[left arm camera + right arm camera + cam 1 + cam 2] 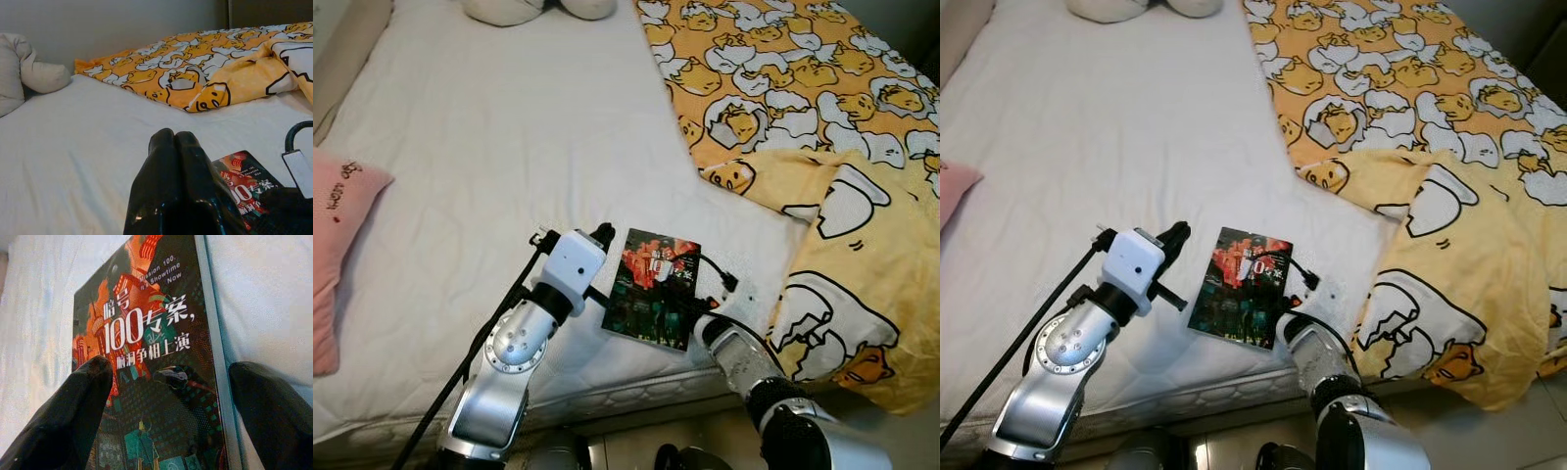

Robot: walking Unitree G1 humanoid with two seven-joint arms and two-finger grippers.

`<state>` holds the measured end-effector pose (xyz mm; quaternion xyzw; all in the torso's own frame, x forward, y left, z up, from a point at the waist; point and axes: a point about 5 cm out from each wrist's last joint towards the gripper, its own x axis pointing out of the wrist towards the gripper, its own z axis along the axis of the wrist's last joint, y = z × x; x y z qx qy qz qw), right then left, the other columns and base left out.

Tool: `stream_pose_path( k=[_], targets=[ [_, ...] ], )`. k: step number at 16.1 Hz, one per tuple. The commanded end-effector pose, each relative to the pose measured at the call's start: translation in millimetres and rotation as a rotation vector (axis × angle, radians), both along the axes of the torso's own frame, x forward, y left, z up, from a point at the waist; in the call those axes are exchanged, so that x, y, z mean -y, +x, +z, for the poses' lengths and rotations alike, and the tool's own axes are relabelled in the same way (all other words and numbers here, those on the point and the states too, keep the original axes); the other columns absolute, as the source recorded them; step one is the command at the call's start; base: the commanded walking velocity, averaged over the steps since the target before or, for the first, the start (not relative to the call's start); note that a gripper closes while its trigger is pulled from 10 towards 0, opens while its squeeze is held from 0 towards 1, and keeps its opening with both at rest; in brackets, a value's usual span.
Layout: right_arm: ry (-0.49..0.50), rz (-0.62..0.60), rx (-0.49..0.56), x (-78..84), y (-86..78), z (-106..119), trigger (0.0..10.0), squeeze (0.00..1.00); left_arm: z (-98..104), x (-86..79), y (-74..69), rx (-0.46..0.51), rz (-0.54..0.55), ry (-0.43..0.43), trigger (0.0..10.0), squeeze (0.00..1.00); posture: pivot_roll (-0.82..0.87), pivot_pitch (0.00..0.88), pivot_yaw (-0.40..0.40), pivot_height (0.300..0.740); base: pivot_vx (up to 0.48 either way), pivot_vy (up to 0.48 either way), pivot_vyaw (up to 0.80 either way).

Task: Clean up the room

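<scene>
A book (654, 287) lies on the white bed (489, 157) near its near edge, a yellow cartoon duvet (813, 127) heaped to the right. The right gripper (171, 396) spreads its fingers astride the book's cover; the left gripper (173, 161), fingers together, hovers just left of it.

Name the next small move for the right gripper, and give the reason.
Probably ease the right gripper down and close on the book. Its fingers are open, one over the cover, the other past the edge, and the book lies flat on the bed.

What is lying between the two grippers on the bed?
A book with a dark red cover lies flat on the white mattress between left gripper and right gripper, seen in both eye views.
</scene>
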<state>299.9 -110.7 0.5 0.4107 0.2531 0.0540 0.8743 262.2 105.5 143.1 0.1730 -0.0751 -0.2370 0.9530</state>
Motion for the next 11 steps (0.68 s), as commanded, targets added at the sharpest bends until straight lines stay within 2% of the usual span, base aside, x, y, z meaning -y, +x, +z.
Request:
stream_pose_path(
  k=[1,4,5,6,7,8,11],
  targets=[
    [-0.01,0.047,-0.042,-7.9,-3.3,-3.6,10.0,0.0,-3.8,-1.4,1.3,-0.02,0.01,0.016,10.0,0.0,0.24,0.126,-0.042,0.74,0.0,0.0,0.0],
    [-0.003,0.09,-0.063,-15.8,-2.1,-2.0,9.9,0.0,-5.1,-1.1,1.7,-0.023,0.015,0.018,10.0,0.0,0.24,0.123,-0.043,0.74,0.0,0.0,0.0],
    [-0.017,0.101,-0.078,-17.5,-2.9,-3.0,3.1,0.0,-5.6,-0.6,1.3,-0.025,0.015,0.017,10.0,0.0,0.24,0.121,-0.043,0.74,0.0,0.0,0.0],
    [-0.02,0.117,-0.085,-20.1,-4.3,-4.0,0.0,0.0,-6.3,0.8,0.3,-0.03,0.005,0.016,10.0,0.0,0.24,0.121,-0.04,0.74,0.0,0.0,0.0],
    [-0.016,0.123,-0.087,-21.9,-5.5,-4.9,0.0,0.0,-8.6,8.1,-4.4,-0.072,-0.06,-0.014,10.0,0.0,0.24,0.123,-0.037,0.74,0.0,0.0,0.0],
    [-0.01,0.125,-0.09,-23.4,-6.7,-5.7,0.0,0.0,-16.0,16.4,-13.3,-0.171,-0.151,-0.054,10.0,0.0,0.24,0.124,-0.029,0.74,0.0,0.0,0.0],
    [-0.003,0.128,-0.098,-26.7,-10.4,-8.5,0.0,0.0,-30.8,20.2,-31.3,-0.276,-0.294,0.033,10.0,0.0,0.24,0.125,-0.014,0.74,0.0,0.0,0.0]
  ],
)
